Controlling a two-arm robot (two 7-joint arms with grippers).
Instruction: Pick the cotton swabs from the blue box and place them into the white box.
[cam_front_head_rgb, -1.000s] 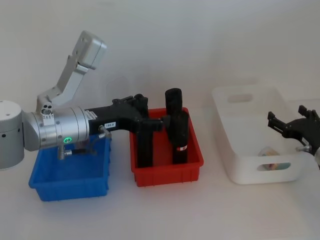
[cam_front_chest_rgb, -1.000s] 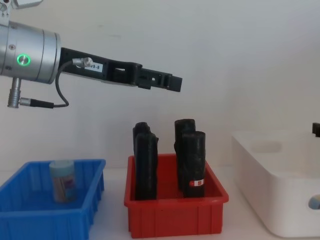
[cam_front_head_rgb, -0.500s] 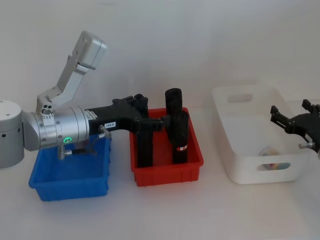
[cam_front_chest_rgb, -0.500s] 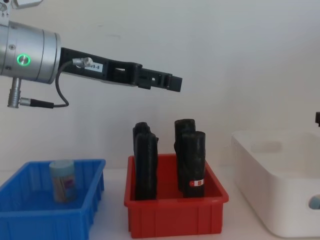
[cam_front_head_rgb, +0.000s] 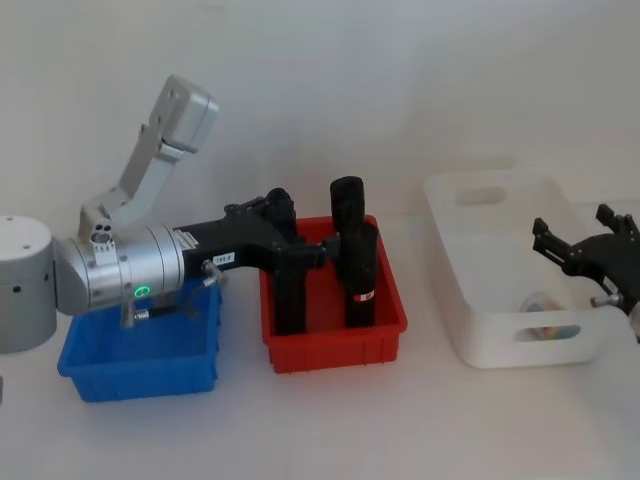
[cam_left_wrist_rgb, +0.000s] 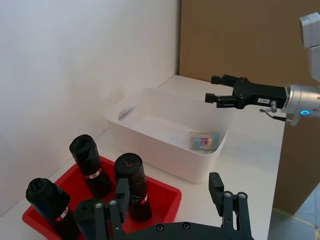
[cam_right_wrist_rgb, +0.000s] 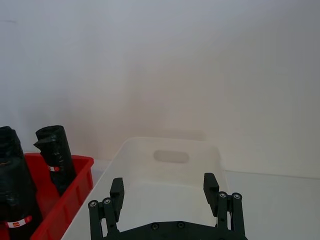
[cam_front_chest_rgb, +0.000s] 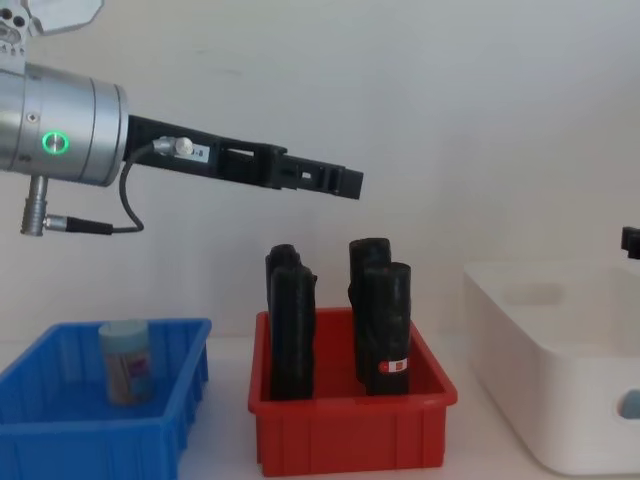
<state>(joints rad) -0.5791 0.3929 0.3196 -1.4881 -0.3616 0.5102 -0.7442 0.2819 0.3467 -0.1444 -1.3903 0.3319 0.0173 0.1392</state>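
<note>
A clear, blue-lidded cotton swab jar (cam_front_chest_rgb: 126, 360) stands in the low blue plastic box (cam_front_chest_rgb: 60, 435), left of the red plastic bin (cam_front_chest_rgb: 350, 435). The left gripper (cam_front_chest_rgb: 345, 182) hangs above that bin, and the right gripper (cam_right_wrist_rgb: 162, 182) is at the white plastic tub (cam_front_chest_rgb: 540, 400) right of it — both with fingers apart, empty.

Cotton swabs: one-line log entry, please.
left hand open over red bin; right hand open over white box; swab jar in blue box

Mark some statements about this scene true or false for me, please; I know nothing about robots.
1. One jar of cotton swabs stands in the blue box. True.
2. The white box holds nothing. False: a swab jar lies inside.
3. The red bin holds four black rolls. True.
4. The left end effector grips a black roll. False: it hovers open and empty above the red bin.
5. The right end effector is open. True.
</note>
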